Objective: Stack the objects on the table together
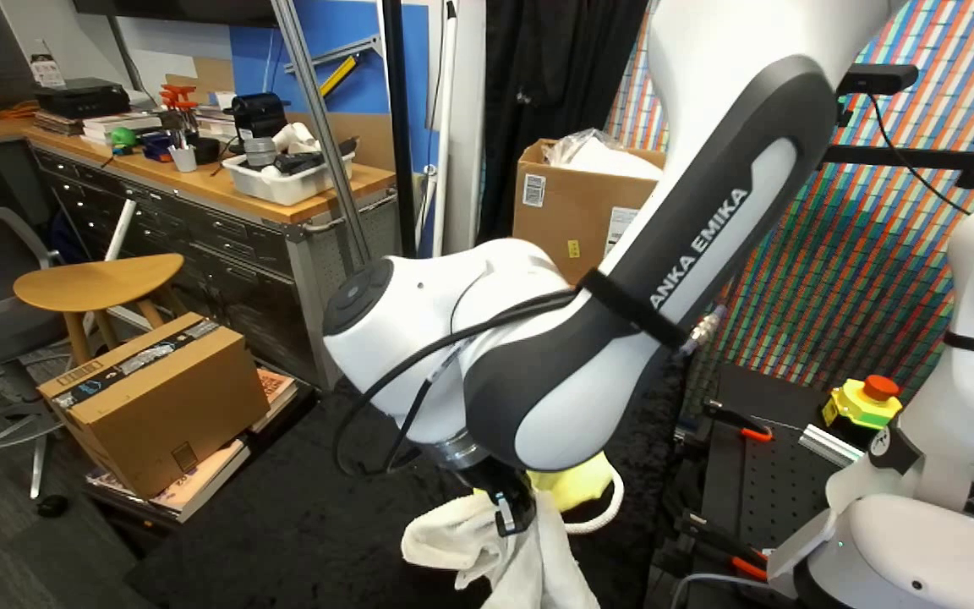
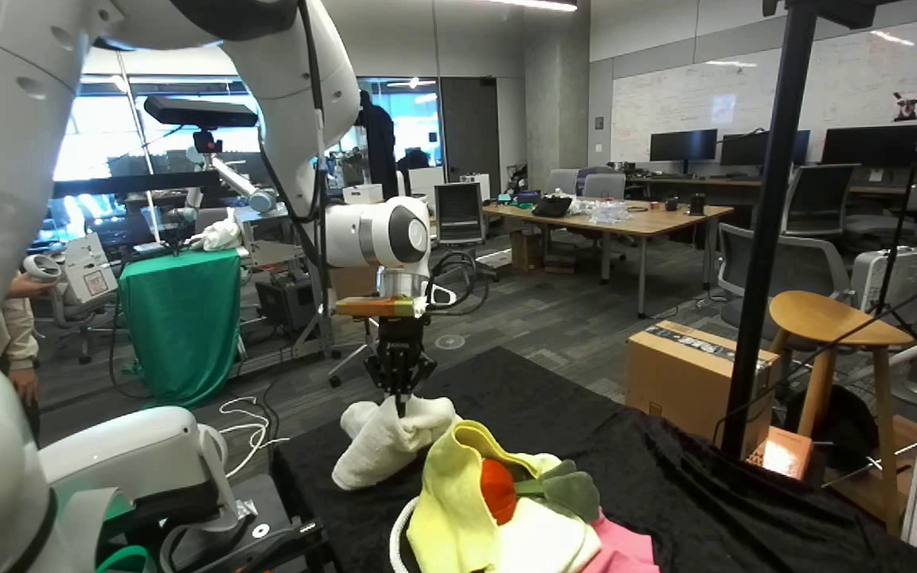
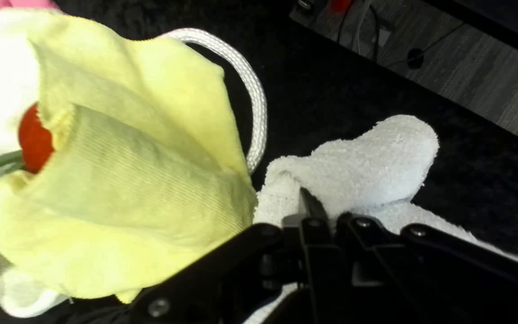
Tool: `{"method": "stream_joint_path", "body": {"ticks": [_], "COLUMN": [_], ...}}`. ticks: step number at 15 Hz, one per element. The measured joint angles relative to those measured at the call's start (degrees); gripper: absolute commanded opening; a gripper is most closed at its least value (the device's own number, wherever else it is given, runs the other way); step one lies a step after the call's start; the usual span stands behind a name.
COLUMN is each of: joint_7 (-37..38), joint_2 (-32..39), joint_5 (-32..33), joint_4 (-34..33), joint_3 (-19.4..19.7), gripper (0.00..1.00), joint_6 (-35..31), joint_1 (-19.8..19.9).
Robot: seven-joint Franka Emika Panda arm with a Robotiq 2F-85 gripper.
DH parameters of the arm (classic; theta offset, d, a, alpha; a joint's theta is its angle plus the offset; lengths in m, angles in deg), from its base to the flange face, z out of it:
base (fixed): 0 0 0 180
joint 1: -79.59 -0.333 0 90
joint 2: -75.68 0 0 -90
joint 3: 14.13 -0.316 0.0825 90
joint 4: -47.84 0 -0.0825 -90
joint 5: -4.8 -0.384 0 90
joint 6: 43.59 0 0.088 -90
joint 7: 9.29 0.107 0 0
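Observation:
My gripper [image 1: 514,516] is shut on a white towel [image 1: 445,537], pinching a bunched fold. In an exterior view, the gripper [image 2: 401,406] points down into the towel [image 2: 375,458]. In the wrist view, the fingertips [image 3: 315,204] sink into the towel [image 3: 376,162]. Beside it lies a heap: a yellow cloth [image 2: 446,501], a red round object [image 2: 498,489] with a green stem and leaf [image 2: 574,493], a white cloth [image 2: 546,541] and a pink cloth [image 2: 622,549]. A white rope loop [image 3: 250,85] sticks out by the yellow cloth [image 3: 142,166]. What lies under the heap is hidden.
A black cloth [image 2: 498,398] covers the table. Another white arm [image 1: 918,541] and a yellow and red stop button [image 1: 863,406] stand at one side. A cardboard box [image 1: 166,406] is beyond the table edge. A black post [image 2: 761,239] rises beside the table.

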Motion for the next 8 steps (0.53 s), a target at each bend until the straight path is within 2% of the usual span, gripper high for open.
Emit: {"method": "stream_joint_path", "body": {"ticks": [8], "joint_7": [-3.0], "joint_2": [-14.5], "joint_5": [0.0], "joint_4": [7.2], "joint_3": [0.6], "gripper": [0.05], "joint_6": [2.4], "joint_1": [7.5]}}
